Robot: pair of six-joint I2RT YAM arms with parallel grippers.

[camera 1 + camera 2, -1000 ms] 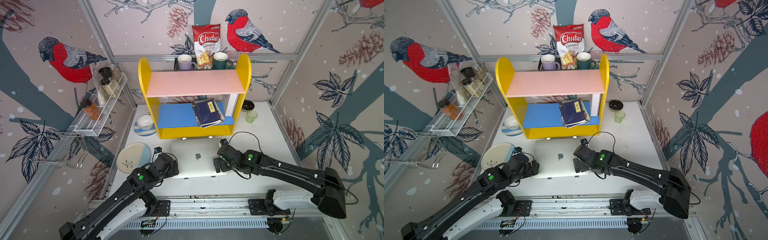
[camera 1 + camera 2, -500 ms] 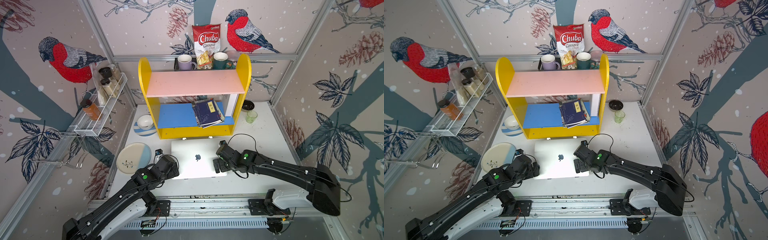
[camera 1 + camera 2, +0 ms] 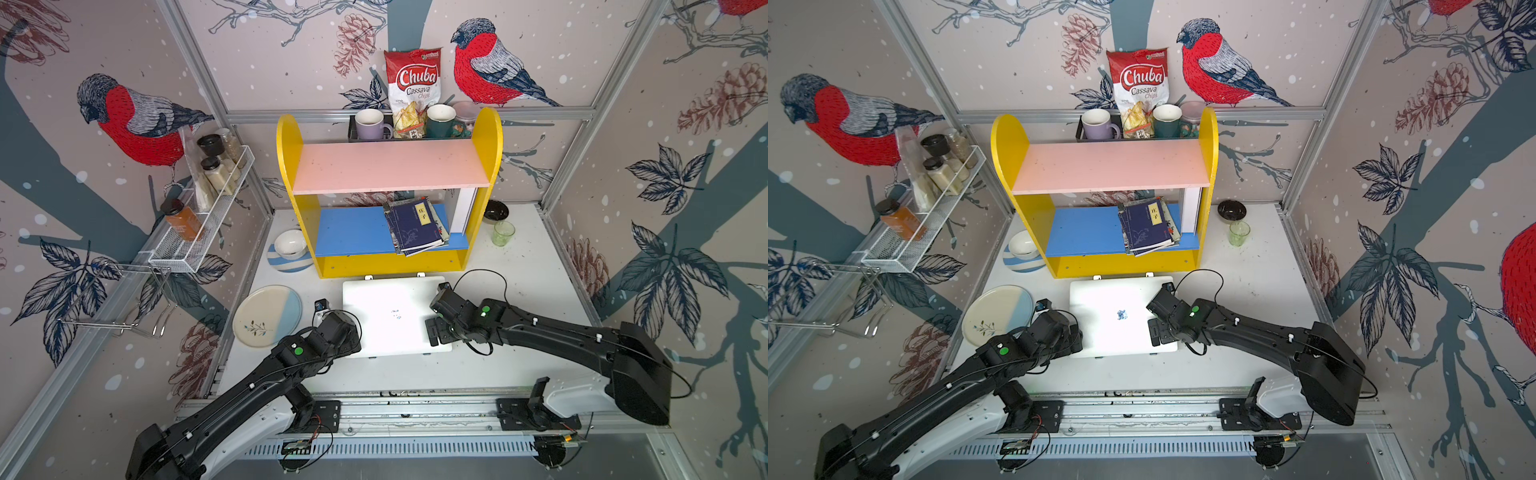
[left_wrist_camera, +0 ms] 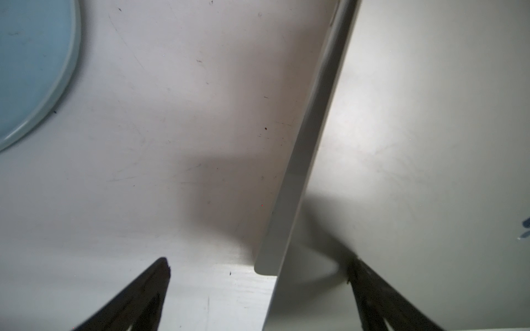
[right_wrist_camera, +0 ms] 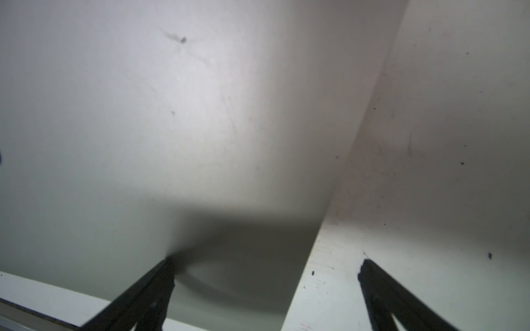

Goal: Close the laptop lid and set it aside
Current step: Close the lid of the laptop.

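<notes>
I see the laptop lying on the desk just in front of the yellow shelf. Its laptop lid faces up, flat or nearly so, with the logo showing. I cannot tell whether it is fully shut. My left pincer has its jaws wide apart astride the lid's left edge, half over the lid, half over the desk. My right pincer is spread the same way across the right edge. A plate sits near the left arm
</notes>
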